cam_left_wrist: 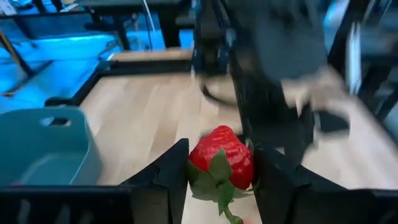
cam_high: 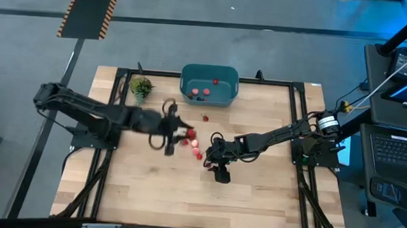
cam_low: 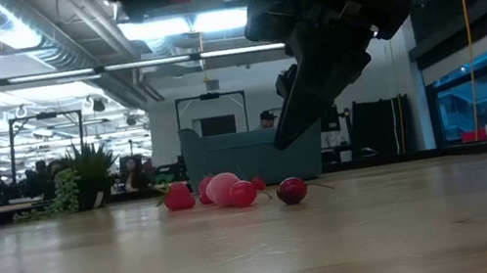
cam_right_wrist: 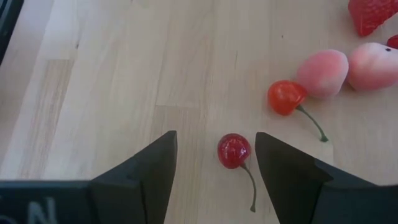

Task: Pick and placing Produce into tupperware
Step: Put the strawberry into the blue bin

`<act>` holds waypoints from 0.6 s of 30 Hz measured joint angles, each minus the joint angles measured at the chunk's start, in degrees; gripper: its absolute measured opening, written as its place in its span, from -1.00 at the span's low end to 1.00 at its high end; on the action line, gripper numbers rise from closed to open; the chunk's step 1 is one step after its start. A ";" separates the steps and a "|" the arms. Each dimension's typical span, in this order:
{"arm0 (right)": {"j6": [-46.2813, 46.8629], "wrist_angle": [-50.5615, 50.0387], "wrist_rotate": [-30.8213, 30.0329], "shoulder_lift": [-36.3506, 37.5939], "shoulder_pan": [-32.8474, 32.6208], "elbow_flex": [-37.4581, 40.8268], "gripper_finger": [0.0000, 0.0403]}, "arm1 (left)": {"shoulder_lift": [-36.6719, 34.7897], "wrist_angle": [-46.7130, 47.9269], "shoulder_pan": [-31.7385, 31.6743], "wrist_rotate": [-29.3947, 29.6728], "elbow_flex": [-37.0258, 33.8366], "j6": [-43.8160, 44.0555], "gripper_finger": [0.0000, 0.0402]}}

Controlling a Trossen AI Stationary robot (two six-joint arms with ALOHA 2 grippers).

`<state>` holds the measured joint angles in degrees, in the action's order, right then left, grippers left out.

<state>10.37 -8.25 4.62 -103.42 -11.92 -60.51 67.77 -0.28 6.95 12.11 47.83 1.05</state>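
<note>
Left gripper (cam_left_wrist: 221,180) jaws clamp a strawberry (cam_left_wrist: 222,155), leafy end pointing toward the wrist, above the table (cam_high: 142,188). Right gripper (cam_right_wrist: 216,163) jaws open, straddling a cherry (cam_right_wrist: 234,150). Tub (cam_high: 222,97) holds a few red pieces (cam_high: 199,92).

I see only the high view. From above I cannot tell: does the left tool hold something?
Observer: Yes. In its wrist view the left tool is shut on a strawberry.
Operator: And the right tool?
Observer: The right tool is open over a dark red cherry that lies on the table, not gripped.
Operator: What is near that cherry?
Observer: An orange-red cherry and two pink peaches.
</note>
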 joint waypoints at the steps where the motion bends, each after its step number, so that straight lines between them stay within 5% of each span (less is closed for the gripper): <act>1: 0.00 -0.05 0.00 0.00 0.00 -0.02 0.09 | -0.14 -1.18 -2.22 -2.92 0.00 1.74 -0.33; 11: 0.02 -1.38 -0.64 0.00 0.00 -0.02 0.09 | 0.07 -10.92 -25.36 -31.48 0.00 13.83 -0.33; 18: -8.28 -12.89 -20.27 0.13 1.59 -6.41 0.09 | 3.11 -13.79 -36.92 -38.70 0.01 15.37 -0.33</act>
<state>2.09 -21.14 -15.64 -103.28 -10.33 -66.92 70.88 -14.06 -29.97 -26.59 47.85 16.43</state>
